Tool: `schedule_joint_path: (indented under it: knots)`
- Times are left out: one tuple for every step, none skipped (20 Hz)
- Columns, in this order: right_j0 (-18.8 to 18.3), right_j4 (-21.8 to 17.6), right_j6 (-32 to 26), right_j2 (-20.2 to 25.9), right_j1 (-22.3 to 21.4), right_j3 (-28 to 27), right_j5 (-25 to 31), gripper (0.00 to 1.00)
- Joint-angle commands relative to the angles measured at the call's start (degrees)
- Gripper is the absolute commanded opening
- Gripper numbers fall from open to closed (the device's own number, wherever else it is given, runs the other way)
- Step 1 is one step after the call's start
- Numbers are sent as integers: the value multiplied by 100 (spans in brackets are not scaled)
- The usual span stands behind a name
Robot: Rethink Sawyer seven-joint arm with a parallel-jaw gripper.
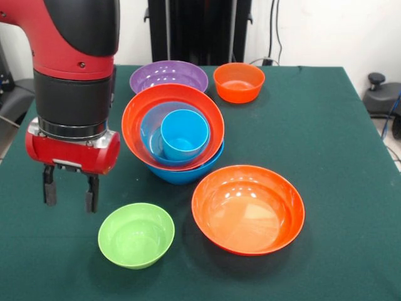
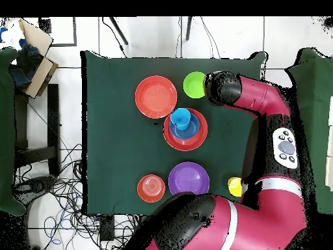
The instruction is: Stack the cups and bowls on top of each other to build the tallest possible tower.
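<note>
The tower point(image 1: 173, 132) stands mid-table: a large blue bowl at the bottom, a large orange bowl, a medium blue bowl and the sky blue cup point(image 1: 184, 133) nested on top; it also shows in the overhead view point(image 2: 185, 126). My gripper point(image 1: 70, 189) hangs open and empty at the left, above the table, just up and left of the lime green bowl point(image 1: 136, 234). A second large orange bowl point(image 1: 248, 209) sits in front of the tower. The purple bowl point(image 1: 168, 76) and small orange bowl point(image 1: 239, 82) sit behind it. The yellow cup point(image 2: 235, 187) shows partly beside my arm in the overhead view.
The green table cloth point(image 1: 338, 138) spreads to the right of the bowls. My arm point(image 2: 260, 97) reaches over the table's right side in the overhead view. Cables and a cardboard box point(image 2: 36, 45) lie on the floor off the table.
</note>
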Motion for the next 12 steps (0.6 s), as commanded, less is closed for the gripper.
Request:
schedule_joint_path:
  knots:
    - [284, -410, -53, 236, 201, 340, -8, 100]
    - [319, -391, -1, 219, 197, 368, -16, 100]
    - [345, -377, 36, 201, 193, 384, -27, 100]
    - [393, -354, 107, 170, 193, 386, -29, 100]
    - [421, -340, 141, 153, 193, 393, -36, 100]
    - [451, -323, 185, 134, 199, 401, -52, 100]
    - [480, -307, 229, 114, 205, 410, -67, 100]
    - [465, -291, 219, 154, 250, 410, -134, 100]
    - [438, -265, 199, 195, 299, 404, -171, 100]
    - [378, -239, 189, 289, 390, 426, -320, 100]
    - [368, -257, 194, 304, 419, 441, -431, 100]
    - [343, -270, 190, 325, 443, 471, -532, 100]
